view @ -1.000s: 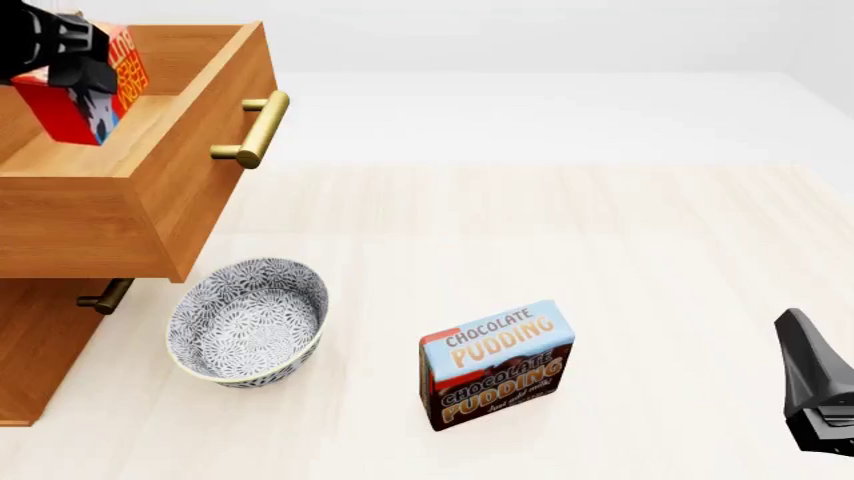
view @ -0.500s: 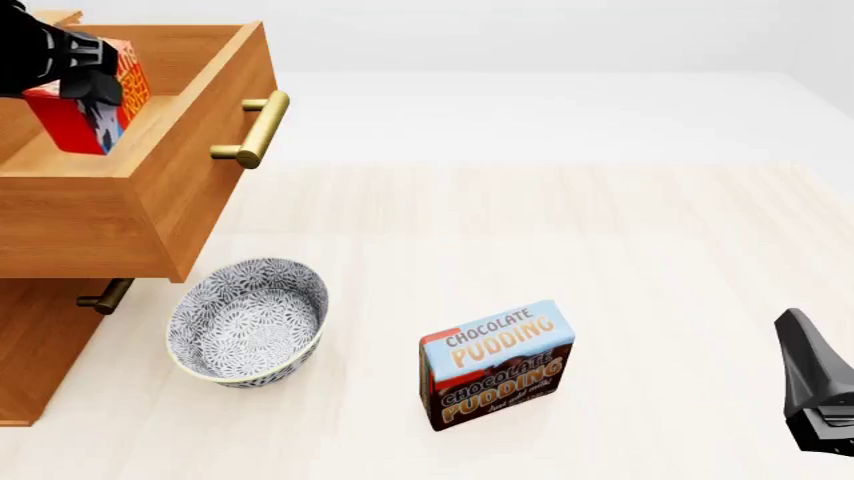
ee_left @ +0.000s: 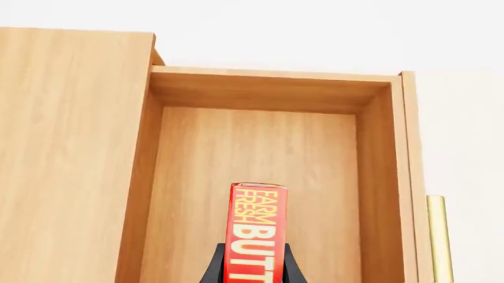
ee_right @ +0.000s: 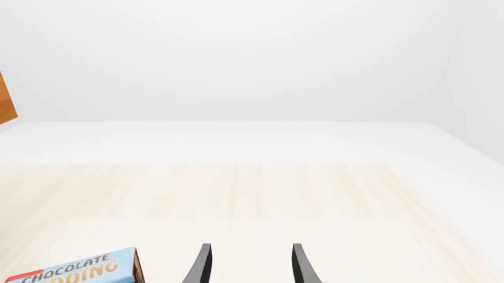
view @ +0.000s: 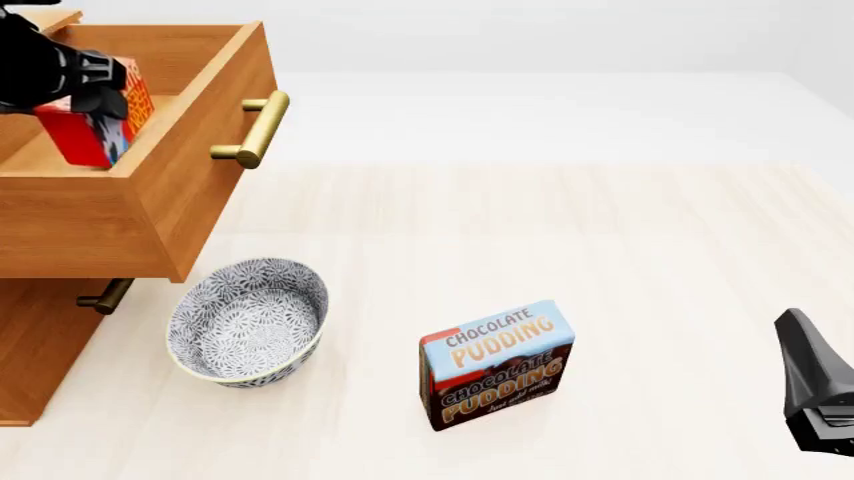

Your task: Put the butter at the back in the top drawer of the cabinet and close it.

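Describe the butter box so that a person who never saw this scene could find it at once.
Look at the wooden cabinet on the left, whose top drawer is pulled open. Over that drawer, the left gripper holds a small red box, the butter. The other box, the chocolate pudding, is bigger, blue and brown, and stands on the table.

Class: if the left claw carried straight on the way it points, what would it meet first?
Probably the wooden floor of the open top drawer; the left claw holds the red butter box above it, though depth is unclear.

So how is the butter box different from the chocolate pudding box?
The butter is red and smaller, held in the left tool inside the open top drawer. The chocolate pudding box is blue and brown, larger, standing free on the table. Both are upright printed boxes.
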Robot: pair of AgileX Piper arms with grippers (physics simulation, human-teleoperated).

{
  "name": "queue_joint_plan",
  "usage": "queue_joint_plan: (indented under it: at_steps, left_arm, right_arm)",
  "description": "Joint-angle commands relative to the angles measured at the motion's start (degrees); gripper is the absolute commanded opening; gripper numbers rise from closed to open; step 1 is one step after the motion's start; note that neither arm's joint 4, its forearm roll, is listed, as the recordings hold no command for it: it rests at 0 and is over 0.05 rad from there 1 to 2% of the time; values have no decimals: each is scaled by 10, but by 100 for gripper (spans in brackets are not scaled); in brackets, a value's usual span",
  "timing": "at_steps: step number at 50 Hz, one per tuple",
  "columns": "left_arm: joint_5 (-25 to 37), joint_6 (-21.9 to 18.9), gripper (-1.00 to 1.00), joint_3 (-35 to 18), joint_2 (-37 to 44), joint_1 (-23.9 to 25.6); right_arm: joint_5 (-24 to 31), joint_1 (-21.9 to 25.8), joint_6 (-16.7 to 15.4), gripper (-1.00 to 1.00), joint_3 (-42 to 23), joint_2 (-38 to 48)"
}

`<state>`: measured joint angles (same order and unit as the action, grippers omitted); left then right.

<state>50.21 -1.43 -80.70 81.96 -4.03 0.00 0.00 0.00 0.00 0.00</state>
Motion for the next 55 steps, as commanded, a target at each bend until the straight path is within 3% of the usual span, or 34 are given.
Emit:
queue_joint_plan:
  at_steps: [1,39,40,55]
  left_arm:
    - [-11,-4,-100,1,3,-3]
    - [-17,5,-100,1,0,-3]
    - [-16,5,100,0,-1,-3]
    - [7,18,100,-41,-22,19]
  right_arm:
    - [0,0,0,100,0,0]
    - [0,0,0,100,0,0]
    - [0,0,0,100,0,0]
    - [0,0,0,100,0,0]
